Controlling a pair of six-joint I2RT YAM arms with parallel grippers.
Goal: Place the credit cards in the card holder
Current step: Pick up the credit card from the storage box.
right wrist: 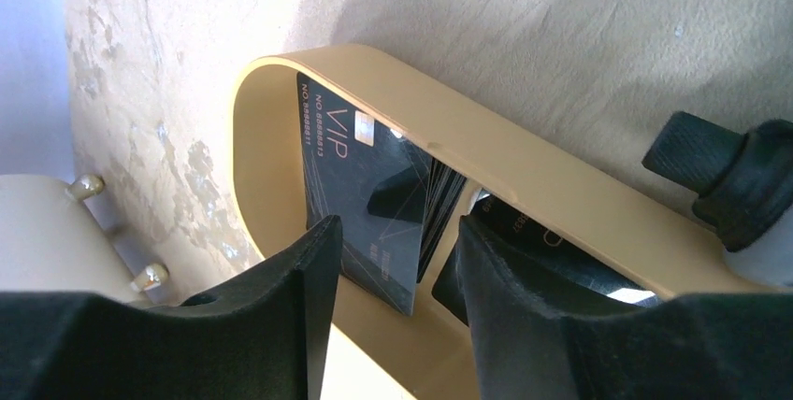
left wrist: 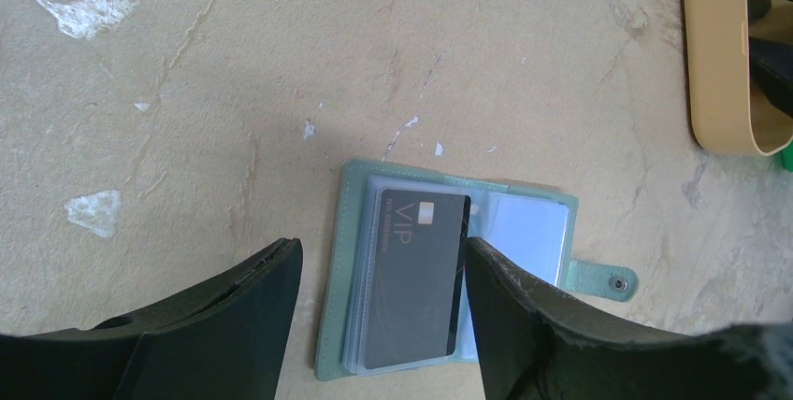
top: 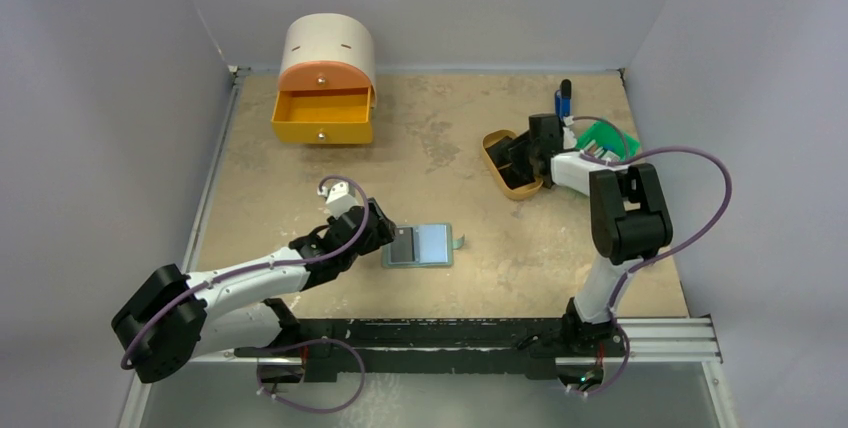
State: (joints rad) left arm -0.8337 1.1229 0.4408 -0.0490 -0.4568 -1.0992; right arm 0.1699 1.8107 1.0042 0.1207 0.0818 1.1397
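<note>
Fetching the next card: right gripper (right wrist: pixel 397 227) straddles a card (right wrist: pixel 355 176) leaning in the tray (right wrist: pixel 524 176); whether it pinches, I cannot tell. Left gripper (left wrist: pixel 382 250), jaws apart, hovers over the open holder (left wrist: pixel 332 278), where a second card (left wrist: pixel 416 278) lies on its left half. Next calls for a firm pinch, then a lift clear of the tray wall.

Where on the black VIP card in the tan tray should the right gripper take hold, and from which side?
Pinch the card at its raised edge, across both faces, from above: it seems tilted up, and the tray wall blocks the sides.
</note>
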